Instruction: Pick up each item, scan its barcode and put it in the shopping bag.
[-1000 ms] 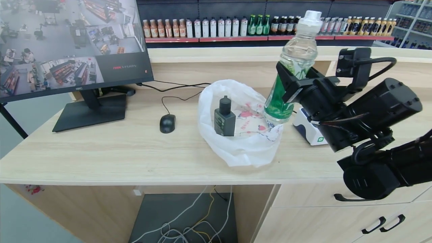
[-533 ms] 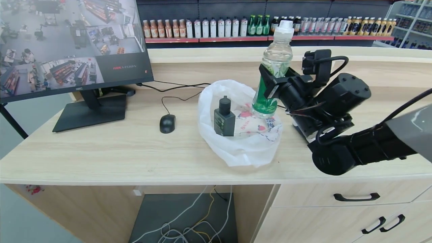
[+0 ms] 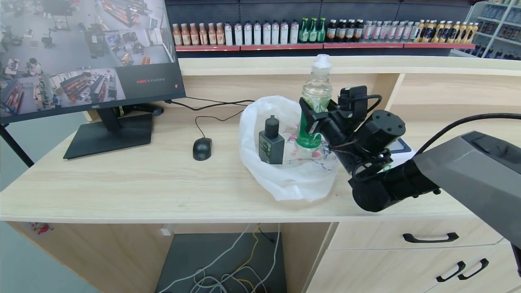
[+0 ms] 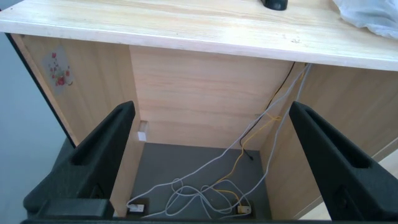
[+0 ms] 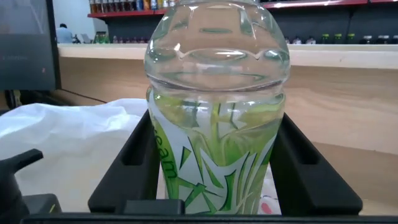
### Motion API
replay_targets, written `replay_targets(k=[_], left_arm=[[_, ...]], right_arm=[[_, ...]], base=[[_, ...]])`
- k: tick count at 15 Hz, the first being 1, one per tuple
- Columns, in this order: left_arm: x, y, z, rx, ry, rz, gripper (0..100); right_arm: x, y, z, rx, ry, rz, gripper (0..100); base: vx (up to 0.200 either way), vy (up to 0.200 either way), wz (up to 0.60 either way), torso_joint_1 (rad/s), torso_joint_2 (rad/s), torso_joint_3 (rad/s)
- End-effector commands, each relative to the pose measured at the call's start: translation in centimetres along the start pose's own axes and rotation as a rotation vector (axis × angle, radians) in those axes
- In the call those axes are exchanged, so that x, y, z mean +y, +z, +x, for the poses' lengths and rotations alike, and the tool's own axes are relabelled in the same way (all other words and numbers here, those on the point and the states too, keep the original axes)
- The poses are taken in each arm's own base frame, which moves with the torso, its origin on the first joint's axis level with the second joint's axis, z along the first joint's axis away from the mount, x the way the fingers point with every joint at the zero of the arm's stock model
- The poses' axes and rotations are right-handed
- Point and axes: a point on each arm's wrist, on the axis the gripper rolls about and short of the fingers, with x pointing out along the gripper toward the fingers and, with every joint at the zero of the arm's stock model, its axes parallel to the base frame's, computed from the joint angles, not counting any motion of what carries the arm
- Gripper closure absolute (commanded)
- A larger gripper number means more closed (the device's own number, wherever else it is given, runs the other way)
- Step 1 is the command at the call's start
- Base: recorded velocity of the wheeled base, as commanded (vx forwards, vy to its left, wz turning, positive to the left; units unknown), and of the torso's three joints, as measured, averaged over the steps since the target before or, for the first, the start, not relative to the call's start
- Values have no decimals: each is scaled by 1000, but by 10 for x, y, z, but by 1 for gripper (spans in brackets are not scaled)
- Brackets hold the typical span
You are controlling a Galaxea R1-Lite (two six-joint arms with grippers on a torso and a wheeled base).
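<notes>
The right tool [image 3: 311, 116] is clamped on the water bottle [image 3: 316, 87], held upright at the mouth of the shopping bag [image 3: 285, 181] on the desk [image 3: 142, 183]. A dark bottle [image 3: 270, 143] already stands inside the bag. Remaining: lower and release. The left tool [image 4: 208, 112] hangs with its fingers apart.

One desk [image 3: 142, 183], one shopping bag [image 3: 285, 181], one dark bottle [image 3: 271, 143], one clear bottle [image 3: 314, 106], one mouse [image 3: 202, 149], one monitor [image 3: 81, 53]. Three drawer handles [image 3: 430, 237]. Shelf bottles [image 3: 264, 32]: one long row, uncounted.
</notes>
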Motion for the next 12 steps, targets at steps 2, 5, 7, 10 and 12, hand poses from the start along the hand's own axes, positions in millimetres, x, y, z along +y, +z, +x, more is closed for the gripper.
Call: replay_targets(k=[2, 5, 7, 10, 12], left_arm=[[0, 0, 0, 0, 1, 0, 0], [0, 0, 0, 0, 1, 0, 0], [0, 0, 0, 0, 1, 0, 0], [0, 0, 0, 0, 1, 0, 0], [0, 0, 0, 0, 1, 0, 0]], right_arm=[[-4, -16, -2, 32, -6, -5, 100], [-17, -23, -3, 47, -21, -21, 100], [-19, -25, -4, 53, -14, -23, 100], [-17, -29, -7, 73, -10, -20, 100], [-16, -27, -7, 68, -9, -19, 100]], base=[[0, 0, 0, 0, 0, 0], [0, 0, 0, 0, 0, 0], [0, 0, 0, 0, 0, 0], [0, 0, 0, 0, 0, 0], [0, 0, 0, 0, 0, 0]])
